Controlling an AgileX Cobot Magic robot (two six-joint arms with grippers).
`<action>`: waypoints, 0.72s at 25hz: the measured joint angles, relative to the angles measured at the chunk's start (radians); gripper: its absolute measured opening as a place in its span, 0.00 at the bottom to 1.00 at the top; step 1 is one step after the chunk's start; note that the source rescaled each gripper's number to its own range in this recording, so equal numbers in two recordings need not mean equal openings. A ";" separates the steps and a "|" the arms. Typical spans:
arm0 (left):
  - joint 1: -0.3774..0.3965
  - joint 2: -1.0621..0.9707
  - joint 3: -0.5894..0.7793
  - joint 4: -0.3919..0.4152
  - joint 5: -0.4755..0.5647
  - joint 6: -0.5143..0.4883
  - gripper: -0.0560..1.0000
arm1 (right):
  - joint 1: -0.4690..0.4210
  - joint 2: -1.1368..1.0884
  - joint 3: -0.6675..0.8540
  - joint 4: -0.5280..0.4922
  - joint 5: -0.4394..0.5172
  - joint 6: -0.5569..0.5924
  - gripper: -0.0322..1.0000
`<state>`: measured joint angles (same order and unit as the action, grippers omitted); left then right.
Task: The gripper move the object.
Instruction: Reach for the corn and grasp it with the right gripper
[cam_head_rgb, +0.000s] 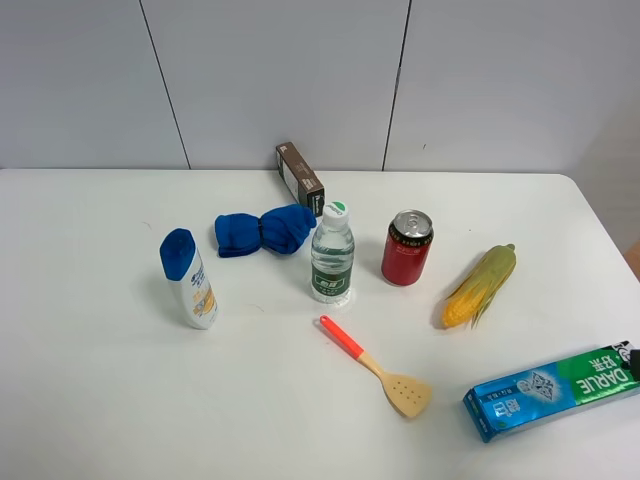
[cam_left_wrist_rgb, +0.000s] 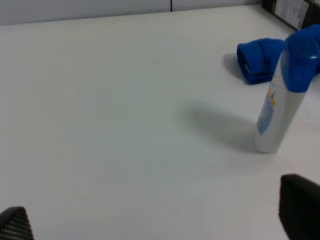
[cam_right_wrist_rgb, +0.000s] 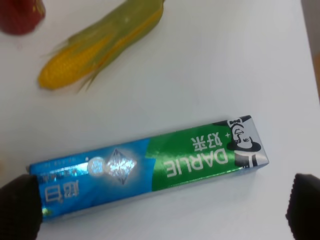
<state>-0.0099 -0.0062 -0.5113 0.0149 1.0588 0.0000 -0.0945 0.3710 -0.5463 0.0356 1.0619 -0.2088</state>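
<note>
We see the white table (cam_head_rgb: 100, 400); toothpaste box (cam_head_rgb: 550, 390) at its 4 o'clock corner; corn (cam_head_rgb: 480, 285) lies flat at 3 o'clock of the red can (cam_head_rgb: 406, 247), untouched. Right gripper (cam_right_wrist_rgb: 162, 215) and left gripper (cam_left_wrist_rgb: 156, 220) both released, holding nothing.

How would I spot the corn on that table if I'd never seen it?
On the white table, look just right of the red can. The corn lies there slanted: yellow kernels, green husk, the only vegetable.

We see a blue-capped white plastic bottle (cam_head_rgb: 190, 282) at left, a red metal can (cam_head_rgb: 406, 252) mid-table, and a blue-green cardboard toothpaste box (cam_head_rgb: 553, 392) at the near right.
</note>
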 joint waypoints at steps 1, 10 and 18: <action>0.000 0.000 0.000 0.000 0.000 0.000 1.00 | 0.000 0.040 -0.023 0.008 -0.001 -0.037 1.00; 0.000 0.000 0.000 0.000 0.000 0.000 1.00 | 0.000 0.423 -0.196 0.059 -0.009 -0.708 0.97; 0.000 0.000 0.000 0.000 0.000 0.000 1.00 | 0.000 0.742 -0.290 -0.011 -0.013 -1.322 0.96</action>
<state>-0.0099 -0.0062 -0.5113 0.0149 1.0588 0.0000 -0.0945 1.1133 -0.8365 0.0243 1.0492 -1.5305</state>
